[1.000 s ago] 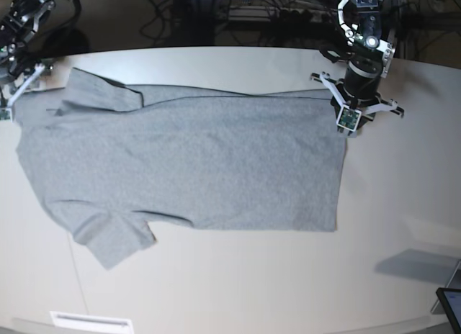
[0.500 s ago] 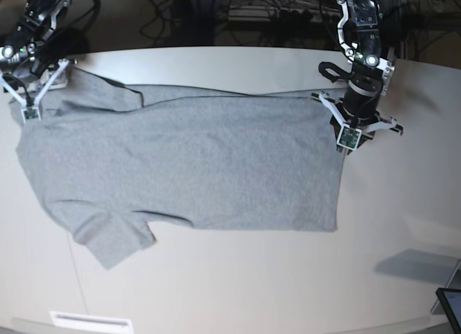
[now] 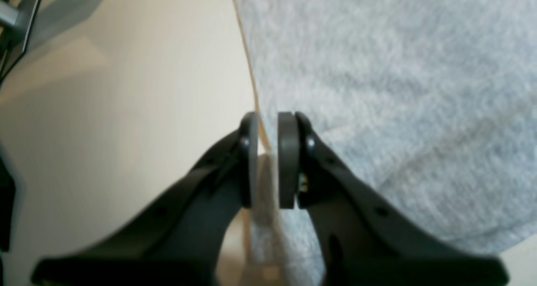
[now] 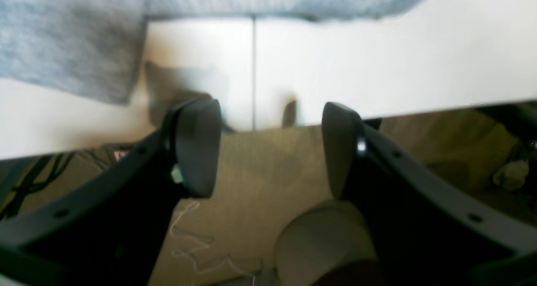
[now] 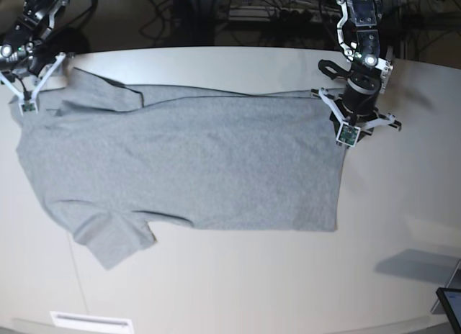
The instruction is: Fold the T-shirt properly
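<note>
T-shirt (image 5: 187,165) lay flat on table (image 5: 288,283). Left hand (image 3: 267,160) hovered over hem corner; right hand (image 4: 268,147) gaped empty beside sleeve. Grasp step; next needs grip by both hands, then fold.

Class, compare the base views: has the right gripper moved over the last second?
Yes. The right gripper has travelled inward along the pale table's far edge and toward the heather-grey cotton T-shirt's collar end.

My T-shirt (image 5: 187,165) soft heathered grey cloth, matt and faintly fuzzy, table (image 5: 288,276) smooth pale matt surface, my left gripper (image 3: 267,160) matt black plastic
</note>
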